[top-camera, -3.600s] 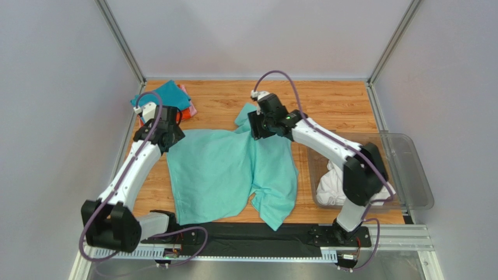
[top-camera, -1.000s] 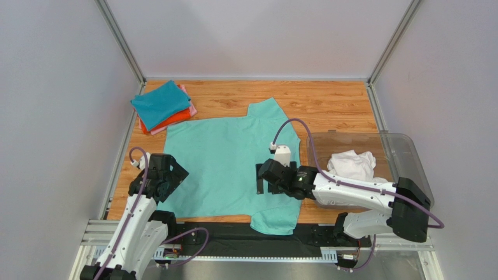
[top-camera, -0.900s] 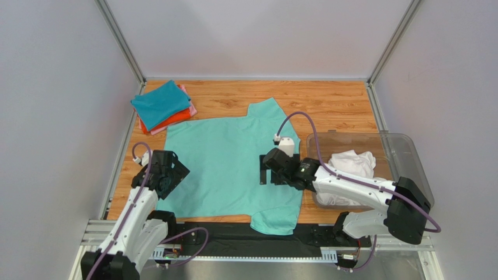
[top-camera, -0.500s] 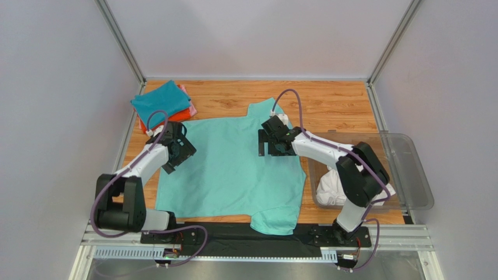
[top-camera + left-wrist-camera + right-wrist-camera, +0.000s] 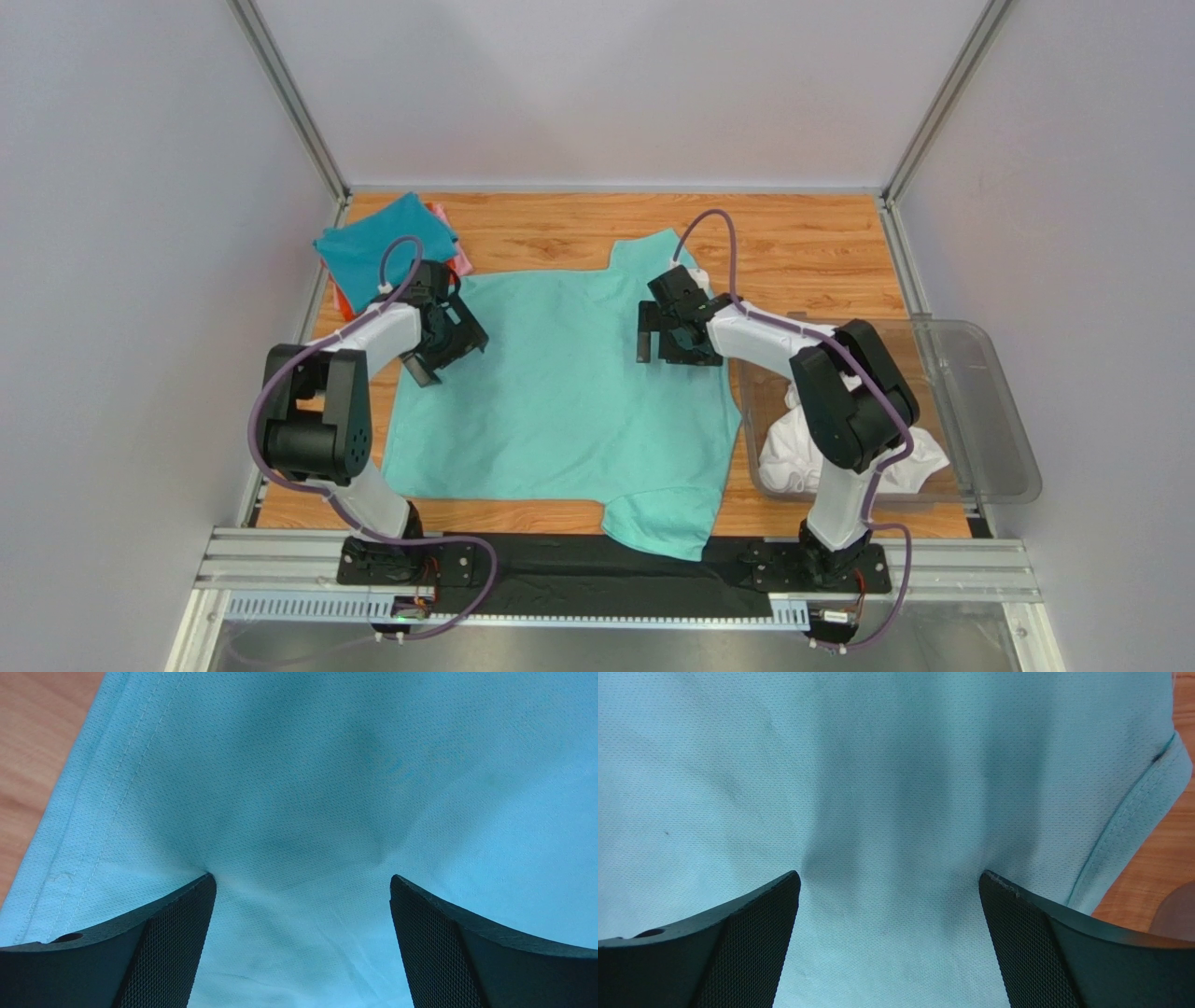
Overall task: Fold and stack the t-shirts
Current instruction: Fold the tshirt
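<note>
The mint-green t-shirt (image 5: 561, 406) lies flat mid-table, its near sleeve draped over the front edge, with bare wooden table (image 5: 814, 245) beyond it. The left gripper (image 5: 446, 340) and right gripper (image 5: 671, 336), both spread wide, press their fingertips onto its far part and grasp nothing. Three folded t-shirts (image 5: 368, 241) are stacked at the far-left corner, and one white t-shirt (image 5: 793, 448) sits in the clear bin (image 5: 999, 420).

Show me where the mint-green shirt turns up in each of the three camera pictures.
Top external: the mint-green shirt lies spread flat at mid-table.
Left wrist: it fills nearly the whole picture.
Right wrist: it fills most of the picture.
Shared landmark: the wooden table, showing at left wrist's top left, right wrist's right edge.
</note>
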